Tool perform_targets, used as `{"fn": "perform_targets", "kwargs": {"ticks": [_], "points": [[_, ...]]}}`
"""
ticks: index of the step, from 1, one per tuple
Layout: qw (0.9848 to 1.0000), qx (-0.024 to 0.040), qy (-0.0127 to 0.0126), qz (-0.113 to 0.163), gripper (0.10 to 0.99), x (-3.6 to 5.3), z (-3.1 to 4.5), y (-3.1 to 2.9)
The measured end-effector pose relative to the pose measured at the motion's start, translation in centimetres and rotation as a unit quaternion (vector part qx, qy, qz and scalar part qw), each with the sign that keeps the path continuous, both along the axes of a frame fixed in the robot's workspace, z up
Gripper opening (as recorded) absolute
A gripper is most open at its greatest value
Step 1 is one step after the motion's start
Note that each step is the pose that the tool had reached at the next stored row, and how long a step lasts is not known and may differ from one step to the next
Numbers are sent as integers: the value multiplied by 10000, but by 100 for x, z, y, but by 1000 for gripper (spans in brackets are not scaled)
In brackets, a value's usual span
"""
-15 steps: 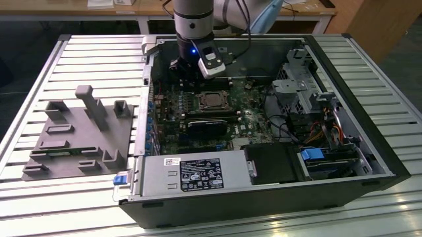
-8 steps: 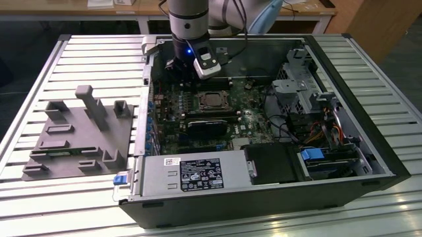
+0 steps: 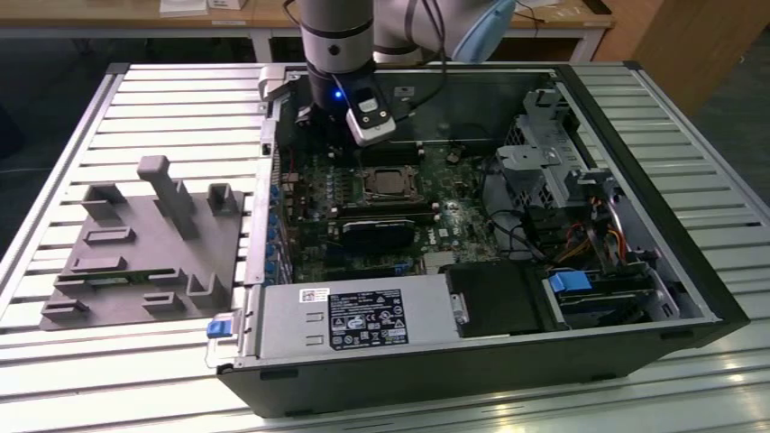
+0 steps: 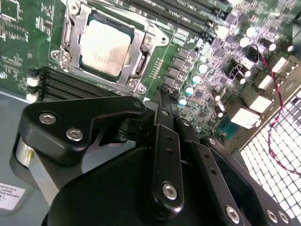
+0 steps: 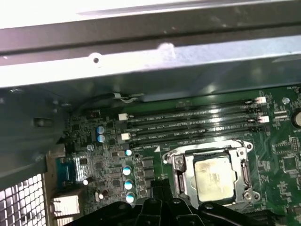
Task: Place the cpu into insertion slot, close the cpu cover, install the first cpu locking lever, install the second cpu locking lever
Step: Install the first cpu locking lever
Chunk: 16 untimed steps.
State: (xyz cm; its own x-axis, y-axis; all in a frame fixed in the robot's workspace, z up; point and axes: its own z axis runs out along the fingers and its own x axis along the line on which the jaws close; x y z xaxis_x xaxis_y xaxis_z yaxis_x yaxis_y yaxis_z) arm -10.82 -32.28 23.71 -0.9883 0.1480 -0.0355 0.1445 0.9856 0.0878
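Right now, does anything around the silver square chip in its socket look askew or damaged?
Nothing stands out. The dull silver square cpu sits straight inside the window of the thin silvery cpu cover, which lies flat. The chip's metal top looks blotchy, nothing worse.

On my feed the cpu [image 4: 104, 47] top looks like dull, smudged silver metal. The cpu cover [image 4: 71, 33] framing it is brighter, smoother steel. The tool [image 4: 167, 94] is black with a satin sheen and shiny screw heads. The bench [image 3: 157, 108] is pale ribbed metal.
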Motion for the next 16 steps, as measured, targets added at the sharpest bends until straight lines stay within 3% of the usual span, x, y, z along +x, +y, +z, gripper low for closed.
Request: {"fn": "perform_targets", "kwargs": {"ticks": [5,13,16], "points": [[10000,74,0,1,102,-23,9,0],[9999,104,-15,1,102,-23,113,0],[9998,203,-18,1,102,-29,115,0]]}}
